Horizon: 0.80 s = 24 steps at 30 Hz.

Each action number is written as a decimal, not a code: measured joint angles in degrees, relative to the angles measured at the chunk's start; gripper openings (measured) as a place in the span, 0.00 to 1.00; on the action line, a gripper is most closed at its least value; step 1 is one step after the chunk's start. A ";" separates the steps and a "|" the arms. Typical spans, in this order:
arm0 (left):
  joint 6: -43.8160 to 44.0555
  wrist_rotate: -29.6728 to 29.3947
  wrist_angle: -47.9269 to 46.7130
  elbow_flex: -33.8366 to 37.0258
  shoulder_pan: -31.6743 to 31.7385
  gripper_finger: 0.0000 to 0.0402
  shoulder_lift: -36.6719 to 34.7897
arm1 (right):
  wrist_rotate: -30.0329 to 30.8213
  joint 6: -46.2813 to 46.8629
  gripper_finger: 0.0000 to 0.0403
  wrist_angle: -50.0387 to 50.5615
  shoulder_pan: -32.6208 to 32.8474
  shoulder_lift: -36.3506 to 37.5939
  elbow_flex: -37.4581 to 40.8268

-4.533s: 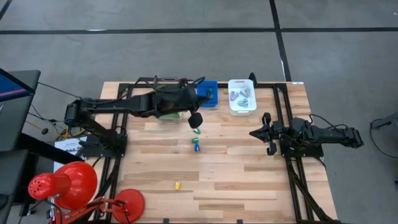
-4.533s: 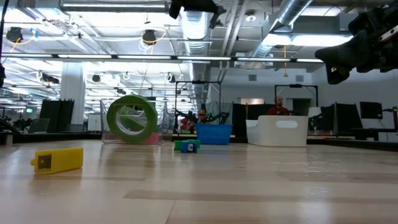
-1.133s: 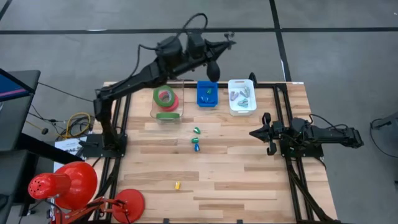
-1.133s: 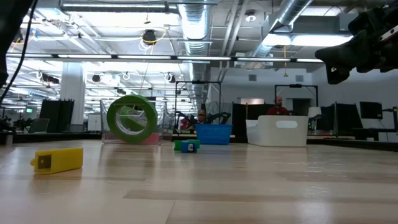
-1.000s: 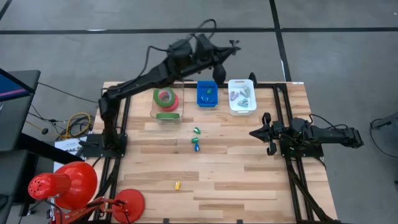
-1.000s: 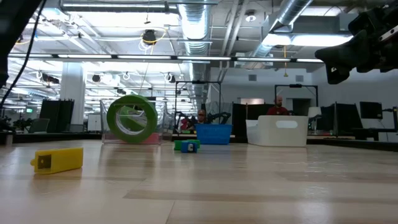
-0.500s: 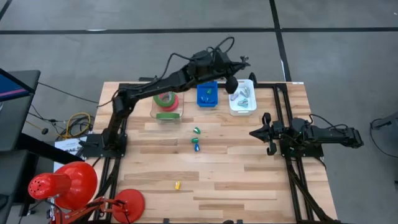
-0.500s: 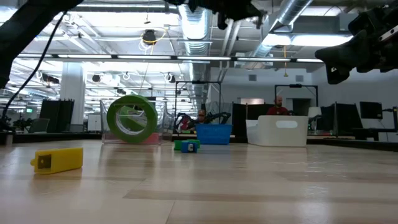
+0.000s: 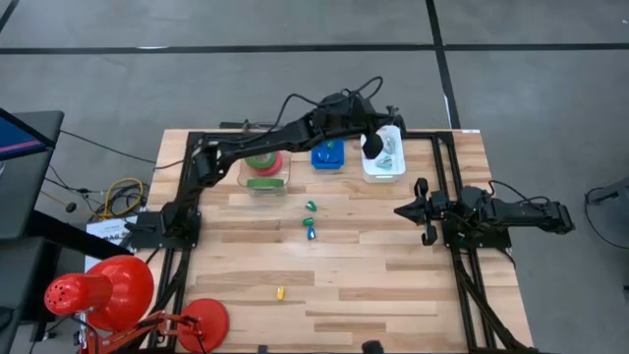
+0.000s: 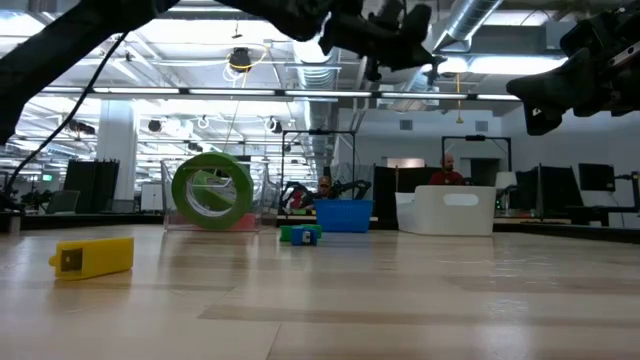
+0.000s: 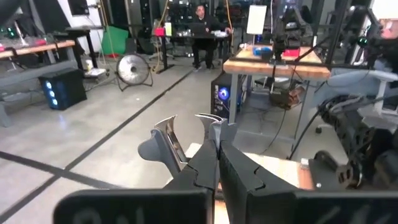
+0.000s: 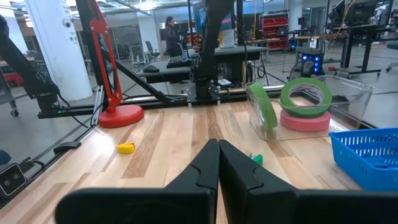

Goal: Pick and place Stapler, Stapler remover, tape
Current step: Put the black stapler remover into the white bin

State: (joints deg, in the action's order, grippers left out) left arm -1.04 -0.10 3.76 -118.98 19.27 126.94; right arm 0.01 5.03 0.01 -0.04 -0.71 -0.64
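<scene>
My left gripper [image 9: 371,147] hovers over the white bin [image 9: 385,173] at the table's far edge, shut on a silver claw-shaped stapler remover [image 11: 168,135]. The low view shows this gripper [image 10: 392,40] high above the table. The tape rolls lie in a clear container [image 9: 262,183]: a green roll on a red-pink one [image 12: 305,94], and another green roll [image 12: 263,104] leaning on its edge against the wall. Two small green items, a blue one and a yellow one [image 9: 280,292] lie on the table. My right gripper [image 9: 418,208] waits shut at the right side. My left gripper pinches the stapler remover between its two shut fingers [image 11: 219,155]. The silver claws [image 11: 210,122] stick out past the fingertips and the remover is lifted clear, above the white bin. The fingers themselves hide which part they have.
A blue basket [image 9: 327,157] stands between the clear container and the white bin, which holds several pale items [image 9: 388,152]. The red lamp's base sits on the table's near left corner. The near half of the table holds the yellow item and the red lamp.
My left arm has swung from beyond the table's far edge toward the right and near side. It passed over the blue basket and came down until it stood over the white bin, carrying the stapler remover. The right arm has kept still.
</scene>
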 joint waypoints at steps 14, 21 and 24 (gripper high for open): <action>0.00 0.41 0.44 0.02 0.20 0.01 5.62 | 0.00 -0.01 0.00 0.01 -0.02 -0.02 0.00; 0.00 0.42 0.64 0.02 0.11 0.02 5.66 | 0.00 -0.01 0.00 0.01 -0.01 -0.01 0.00; -0.01 0.41 0.78 0.71 0.31 0.02 5.66 | 0.00 0.00 0.00 0.00 -0.01 -0.02 0.00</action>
State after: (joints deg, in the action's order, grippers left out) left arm -1.05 0.31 4.55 -118.27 19.57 132.60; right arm 0.01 5.03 0.01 -0.05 -0.73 -0.64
